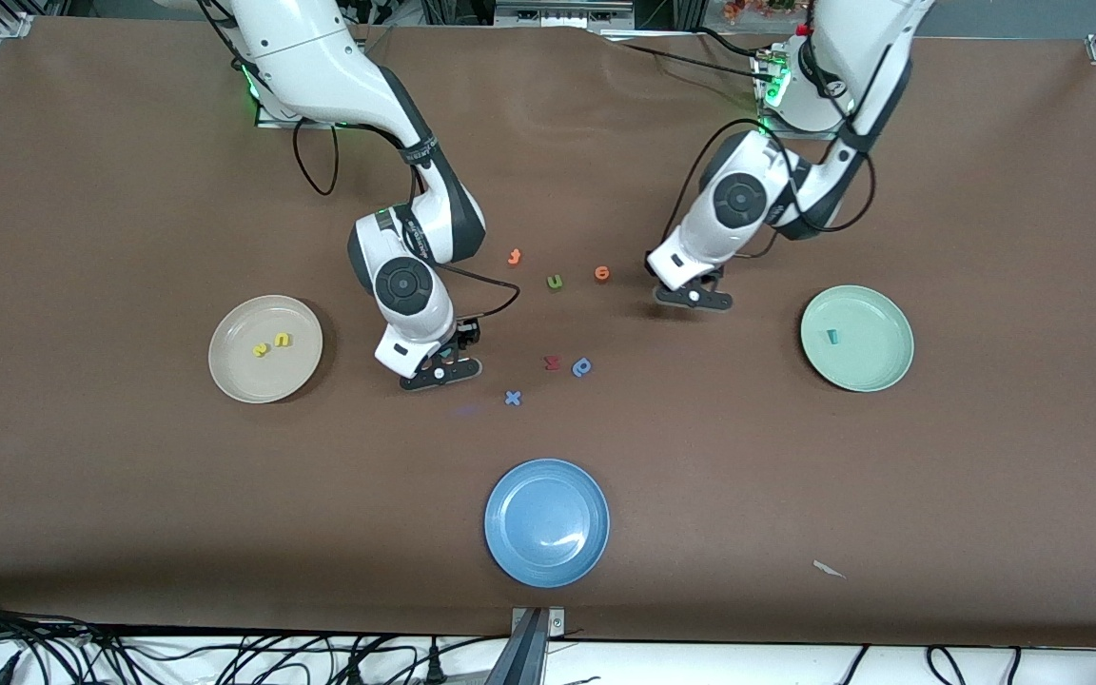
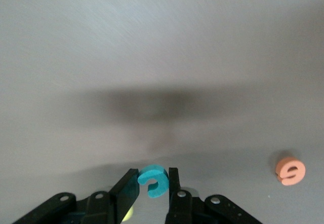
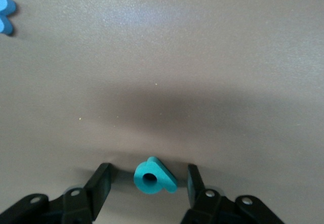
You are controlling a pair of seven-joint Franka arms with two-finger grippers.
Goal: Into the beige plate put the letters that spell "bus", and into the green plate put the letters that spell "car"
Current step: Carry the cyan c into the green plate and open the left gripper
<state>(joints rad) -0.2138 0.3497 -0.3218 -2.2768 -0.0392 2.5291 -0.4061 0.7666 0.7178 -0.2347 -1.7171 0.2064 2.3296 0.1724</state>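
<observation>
My left gripper (image 1: 694,296) (image 2: 152,172) is low over the table between the orange round letter and the green plate (image 1: 890,366), shut on the teal "c" (image 2: 153,181). A yellow scrap (image 2: 127,214) peeks out under one finger. The teal "r" (image 1: 831,335) lies in the green plate. My right gripper (image 1: 440,371) (image 3: 147,171) is down at the table beside the beige plate (image 1: 234,371), open, with the teal "b" (image 3: 153,182) lying between its fingers and a gap on each side. The yellow "s" (image 1: 261,350) and yellow "u" (image 1: 282,340) lie in the beige plate.
Loose letters lie mid-table: an orange "t" (image 1: 514,257), green "u" (image 1: 555,282), orange round letter (image 1: 602,273) (image 2: 290,171), red letter (image 1: 552,362), blue "p" (image 1: 582,366) and blue "x" (image 1: 513,398) (image 3: 5,13). A blue plate (image 1: 547,561) sits nearest the front camera.
</observation>
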